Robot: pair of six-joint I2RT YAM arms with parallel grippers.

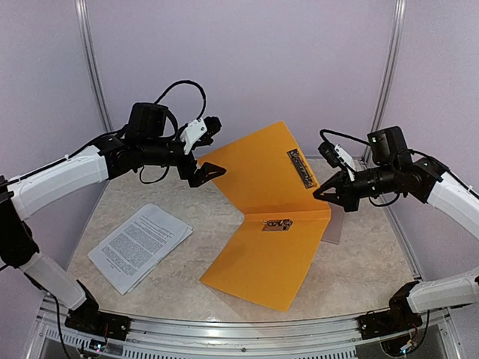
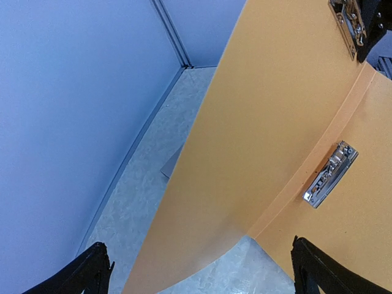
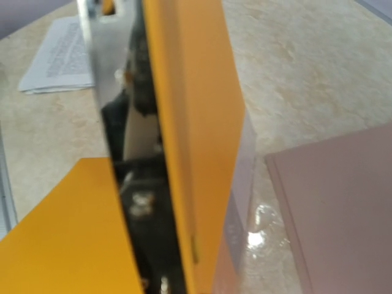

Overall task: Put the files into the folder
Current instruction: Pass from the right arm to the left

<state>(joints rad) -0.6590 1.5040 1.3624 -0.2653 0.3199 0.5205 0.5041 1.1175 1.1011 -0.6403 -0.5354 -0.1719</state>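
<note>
Top external: files left of folder.

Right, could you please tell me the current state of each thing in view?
Orange folder: open, lower cover flat, upper cover raised.
Files: stacked flat on the table, outside the folder.
Left pincer: open, at the raised cover's left corner.
Right pincer: shut on the raised cover's right edge.
Long clip: holds no paper.
Short clip: holds no paper.
Taupe cover: flat on the table, partly behind the folder.
</note>
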